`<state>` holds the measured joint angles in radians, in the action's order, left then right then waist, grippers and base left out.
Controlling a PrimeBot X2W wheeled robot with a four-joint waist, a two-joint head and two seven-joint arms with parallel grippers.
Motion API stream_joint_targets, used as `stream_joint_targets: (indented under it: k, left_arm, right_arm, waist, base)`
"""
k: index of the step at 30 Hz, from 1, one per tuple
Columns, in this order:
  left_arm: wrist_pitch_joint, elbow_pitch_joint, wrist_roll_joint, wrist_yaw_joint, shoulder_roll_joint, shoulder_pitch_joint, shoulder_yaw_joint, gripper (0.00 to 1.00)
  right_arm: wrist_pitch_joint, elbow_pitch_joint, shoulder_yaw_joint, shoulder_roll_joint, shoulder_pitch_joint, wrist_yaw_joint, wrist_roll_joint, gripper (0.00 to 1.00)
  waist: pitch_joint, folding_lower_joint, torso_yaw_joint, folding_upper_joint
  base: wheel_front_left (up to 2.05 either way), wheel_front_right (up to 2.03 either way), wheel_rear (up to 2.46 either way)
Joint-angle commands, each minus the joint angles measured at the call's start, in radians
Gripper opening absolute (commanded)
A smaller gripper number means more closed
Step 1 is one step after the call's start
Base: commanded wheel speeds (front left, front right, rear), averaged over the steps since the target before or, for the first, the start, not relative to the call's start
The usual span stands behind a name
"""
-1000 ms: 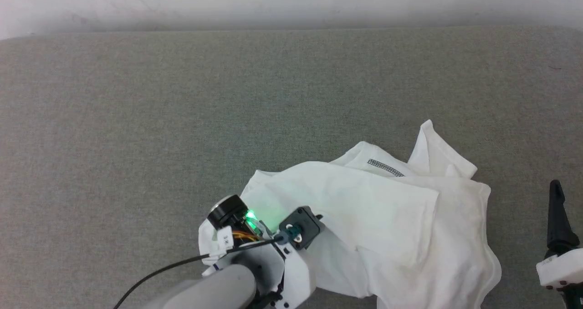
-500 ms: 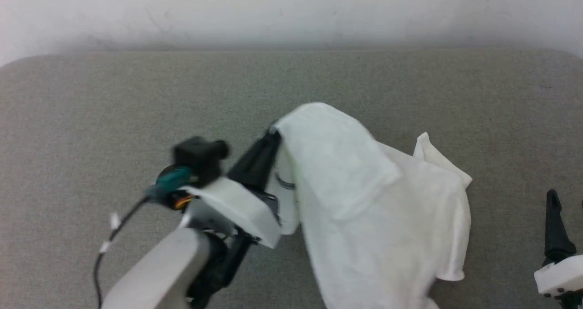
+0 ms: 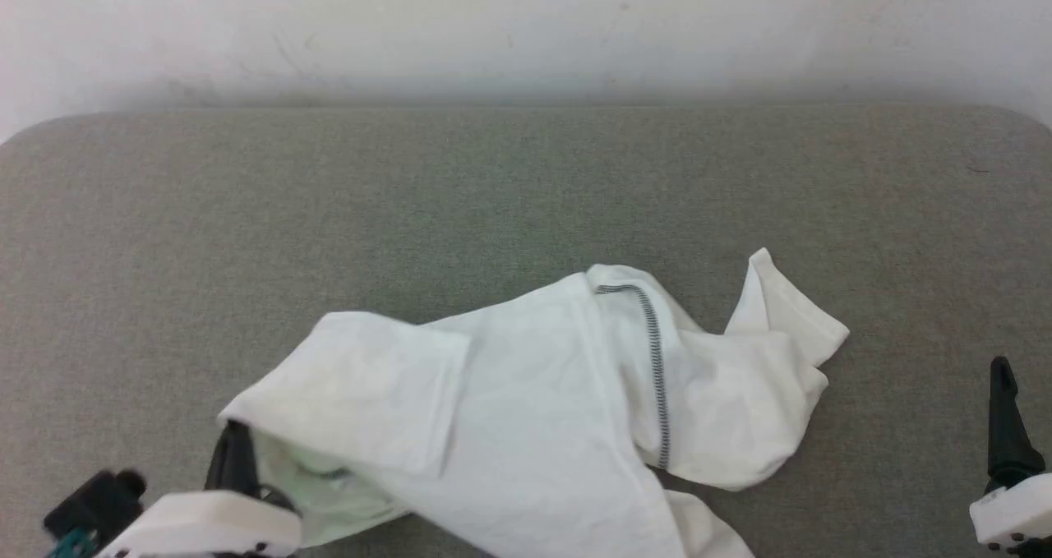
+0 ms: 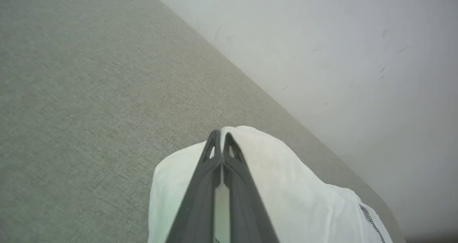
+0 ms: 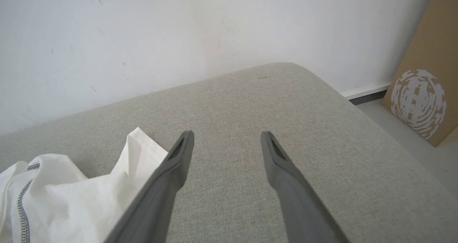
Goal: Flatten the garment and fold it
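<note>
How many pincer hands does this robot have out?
2. The left gripper is shut on the garment; the right gripper hangs open over the grey surface, right of it.

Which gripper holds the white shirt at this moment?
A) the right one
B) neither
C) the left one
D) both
C: the left gripper is shut on a fold of the garment, while the right gripper stands open, apart from the cloth.

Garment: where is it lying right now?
In the head view the garment lies crumpled on the grey cushion, lower centre, its left edge pinched by the left end effector.
</note>
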<state>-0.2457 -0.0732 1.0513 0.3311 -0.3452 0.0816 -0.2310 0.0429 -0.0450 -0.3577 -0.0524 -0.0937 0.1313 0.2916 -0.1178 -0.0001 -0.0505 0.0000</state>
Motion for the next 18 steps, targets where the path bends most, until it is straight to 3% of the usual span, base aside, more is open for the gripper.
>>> stream_joint_targets:
  k: [1, 3, 4, 5, 6, 7, 13, 18]
  left_arm:
    - [-0.008, 0.01, 0.004, 0.008, 0.006, 0.017, 0.023, 0.0]
    - [-0.012, 0.041, -0.002, 0.012, 0.019, 0.053, 0.061, 0.0]
    - [-0.013, 0.057, -0.011, 0.014, 0.023, 0.065, 0.069, 0.13]
    - [-0.013, 0.069, -0.015, 0.013, 0.033, 0.071, 0.075, 0.59]
    - [-0.014, 0.076, -0.019, 0.01, 0.041, 0.074, 0.078, 0.92]
    - [-0.014, 0.081, -0.026, 0.006, 0.046, 0.074, 0.079, 1.0]
    - [-0.016, -0.014, -0.116, -0.048, 0.068, 0.032, 0.105, 1.0]
    - [-0.016, -0.181, -0.297, -0.1, 0.098, -0.004, 0.163, 1.0]
  right_arm:
    - [0.001, -0.005, -0.003, 0.002, -0.012, -0.001, -0.002, 1.0]
    - [0.006, -0.007, -0.003, 0.002, -0.014, -0.001, -0.004, 1.0]
    - [0.009, -0.008, -0.002, 0.002, -0.014, -0.001, -0.004, 1.0]
    - [0.01, -0.009, -0.002, 0.002, -0.014, -0.001, -0.004, 1.0]
    - [0.012, -0.009, 0.0, 0.002, -0.014, -0.001, -0.004, 1.0]
    - [0.014, -0.01, 0.002, 0.002, -0.013, -0.001, -0.003, 1.0]
    - [0.019, -0.012, 0.005, 0.002, -0.012, -0.001, -0.001, 1.0]
    - [0.016, -0.012, 0.007, 0.002, -0.014, -0.001, 0.002, 1.0]
  waist:
    - [0.0, 0.0001, -0.005, 0.0]
    - [0.0, 0.0001, -0.011, 0.0]
    - [0.0, 0.0001, -0.014, 0.0]
    - [0.001, 0.0001, -0.017, 0.0]
    - [0.001, 0.0001, -0.02, 0.0]
    - [0.002, 0.0001, -0.023, 0.0]
    - [0.009, 0.0001, -0.032, 0.0]
    - [0.012, 0.0001, -0.026, 0.0]
  base:
    - [0.0, 0.0, 0.0]
    - [0.0, 0.0, 0.0]
    - [0.0, 0.0, 0.0]
    - [0.0, 0.0, 0.0]
    - [0.0, 0.0, 0.0]
    - [0.0, 0.0, 0.0]
    - [0.0, 0.0, 0.0]
    - [0.0, 0.0, 0.0]
